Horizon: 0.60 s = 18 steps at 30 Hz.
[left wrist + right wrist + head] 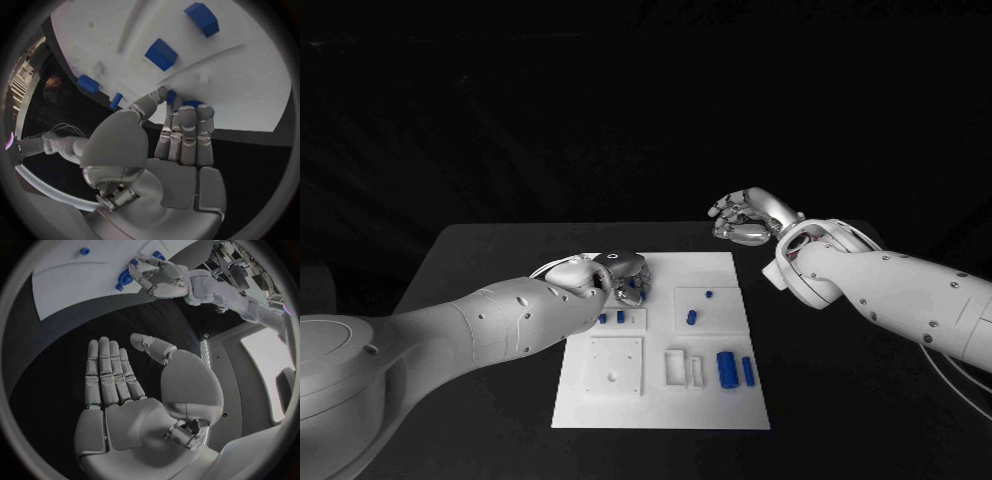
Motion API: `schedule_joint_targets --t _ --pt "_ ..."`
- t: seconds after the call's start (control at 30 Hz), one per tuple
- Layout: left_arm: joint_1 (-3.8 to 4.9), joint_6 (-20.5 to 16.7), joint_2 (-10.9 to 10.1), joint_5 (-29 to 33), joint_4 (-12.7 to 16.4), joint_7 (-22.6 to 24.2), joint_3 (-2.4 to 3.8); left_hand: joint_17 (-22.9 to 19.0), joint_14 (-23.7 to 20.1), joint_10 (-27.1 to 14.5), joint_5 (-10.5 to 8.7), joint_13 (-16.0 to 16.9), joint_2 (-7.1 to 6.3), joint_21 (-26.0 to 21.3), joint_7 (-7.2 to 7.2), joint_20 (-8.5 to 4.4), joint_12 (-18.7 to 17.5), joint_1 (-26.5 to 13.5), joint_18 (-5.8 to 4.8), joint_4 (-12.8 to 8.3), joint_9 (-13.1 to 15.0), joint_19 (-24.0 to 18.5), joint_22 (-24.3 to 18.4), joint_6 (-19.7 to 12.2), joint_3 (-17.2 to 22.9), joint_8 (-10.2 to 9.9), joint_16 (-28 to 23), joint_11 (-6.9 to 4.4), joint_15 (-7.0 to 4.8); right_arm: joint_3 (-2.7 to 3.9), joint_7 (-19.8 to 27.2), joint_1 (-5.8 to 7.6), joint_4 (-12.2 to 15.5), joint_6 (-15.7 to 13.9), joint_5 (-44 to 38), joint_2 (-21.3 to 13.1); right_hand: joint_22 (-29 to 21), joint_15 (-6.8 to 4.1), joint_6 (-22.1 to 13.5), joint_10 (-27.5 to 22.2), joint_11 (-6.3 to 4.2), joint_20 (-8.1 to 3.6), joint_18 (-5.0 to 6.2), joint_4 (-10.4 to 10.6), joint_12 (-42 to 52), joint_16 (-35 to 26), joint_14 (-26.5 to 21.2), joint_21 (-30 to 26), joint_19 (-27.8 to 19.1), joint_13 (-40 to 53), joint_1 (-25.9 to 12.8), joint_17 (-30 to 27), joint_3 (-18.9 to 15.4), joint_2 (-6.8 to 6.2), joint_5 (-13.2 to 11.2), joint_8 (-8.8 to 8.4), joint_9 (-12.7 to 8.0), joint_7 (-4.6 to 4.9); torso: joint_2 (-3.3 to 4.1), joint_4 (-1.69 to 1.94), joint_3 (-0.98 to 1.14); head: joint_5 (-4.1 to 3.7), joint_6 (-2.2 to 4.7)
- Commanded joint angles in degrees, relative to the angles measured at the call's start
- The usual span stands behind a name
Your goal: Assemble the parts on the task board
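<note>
The white task board [664, 390] lies flat in the middle of the black desk [473, 260], with small blue parts scattered across it: a short peg [710, 294] and a longer one [691, 318] on the raised square toward the far right, two little upright pieces [612, 317] in a recessed tray on the left, and a thick blue cylinder [727, 369] with a thinner one [747, 372] just beside it near the front right. The left robot hand [620, 274] is down at the board's far left corner, fingers [187, 135] bunched together, and from the wrist camera a blue part [190, 104] sits at their tips by the thumb, not yet gripped, right over the board's edge. The right robot hand [750, 216] hangs above the bare desk beyond the board's far right corner, well apart from the parts; from its own wrist the fingers [109, 372] lie straight and released, nothing in the palm.
</note>
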Motion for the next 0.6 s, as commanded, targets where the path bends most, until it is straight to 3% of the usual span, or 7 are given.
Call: schedule_joint_targets --t 0.03,0.23,0.3,0.6 --pt "-0.41 2.7 0.3 0.2 -0.2 -1.0 -0.13 0.0 0.4 0.6 -0.18 0.2 0.57 0.4 -0.01 -0.26 -0.1 0.0 2.96 0.0 -0.1 0.4 0.9 0.5 0.2 0.3 0.1 -0.06 -0.12 0.03 0.8 0.02 0.2 0.8 0.2 0.1 0.0 0.25 -0.2 0.5 -0.09 0.38 -0.06 0.0 -0.4 -0.2 -0.1 -0.3 0.0 -0.1 0.5 -0.1 -0.4 -0.06 0.1 0.18 -0.1 -0.01 0.03 -0.01 0.00 0.07 -0.04" --pt "-0.57 2.0 0.4 0.0 -0.9 -0.8 -0.13 0.0 0.8 2.0 0.23 0.6 1.93 0.6 -0.40 -0.48 0.0 0.6 3.05 -0.2 -0.4 0.7 0.9 1.5 0.8 0.9 0.2 -0.47 -0.50 0.03 0.5 0.03 0.2 1.2 0.2 0.0 -0.1 0.47 -0.2 0.3 0.13 0.66 -0.08 -0.1 -1.0 -0.7 -0.6 -0.8 -0.6 -1.4 0.5 -0.6 -0.6 -0.06 0.1 0.17 -0.2 -0.02 -0.01 0.01 -0.03 -0.02 -0.21" --pt "-0.65 2.1 0.5 0.0 -1.3 -0.9 -0.13 0.0 1.0 2.2 -1.40 0.7 2.11 0.5 -0.42 -0.58 -0.2 1.8 3.07 -0.2 -0.6 0.7 0.8 1.6 2.4 0.9 0.1 -0.57 -0.63 0.03 0.5 0.03 0.2 1.2 0.2 0.0 -0.1 0.56 -0.2 0.3 0.22 0.76 -0.08 -0.1 -1.2 -0.9 -0.8 -1.0 -0.8 -1.9 0.6 -0.8 -0.6 -0.04 0.1 0.17 -0.3 -0.02 -0.02 0.02 -0.01 -0.02 -0.21" --pt "-1.23 3.4 1.1 0.0 -1.8 -0.9 -0.13 0.3 2.5 3.4 -2.59 1.1 1.71 1.1 -0.62 -0.95 -0.7 2.2 3.06 0.0 -1.1 1.9 0.9 2.4 4.4 1.4 1.0 -0.91 -0.96 0.03 0.6 0.05 0.2 1.2 0.2 0.1 -0.1 0.66 -0.2 0.3 0.31 0.88 -0.06 -0.1 -1.4 -1.0 -1.0 -1.2 -1.1 -2.6 0.6 -1.0 -0.7 -0.03 0.1 0.18 -0.4 -0.03 0.00 0.00 -0.04 0.01 -0.31"
